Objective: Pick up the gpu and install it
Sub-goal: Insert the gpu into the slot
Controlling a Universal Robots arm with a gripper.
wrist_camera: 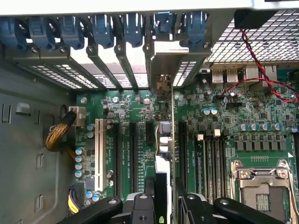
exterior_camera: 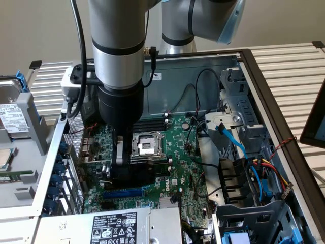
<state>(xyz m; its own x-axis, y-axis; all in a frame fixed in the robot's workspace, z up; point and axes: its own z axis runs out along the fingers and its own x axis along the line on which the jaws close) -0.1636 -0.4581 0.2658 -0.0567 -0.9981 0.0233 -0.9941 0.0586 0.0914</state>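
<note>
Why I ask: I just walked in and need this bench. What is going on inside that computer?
A robot arm reaches down into an open computer case. Its gripper is shut on the gpu, holding it edge-on over the motherboard, in line with the expansion slots. Whether the card is seated in a slot cannot be told.

The arm (exterior_camera: 119, 35) is smooth satin-silver metal with matt black bands. The case (exterior_camera: 172, 91) is dull grey sheet metal, and its slot latches (wrist_camera: 100, 28) are blue plastic. The motherboard (exterior_camera: 177, 152) is glossy green board. The gpu (wrist_camera: 166, 126) has a bare silvery metal bracket. The pincer (wrist_camera: 163, 205) is matt black.
</note>
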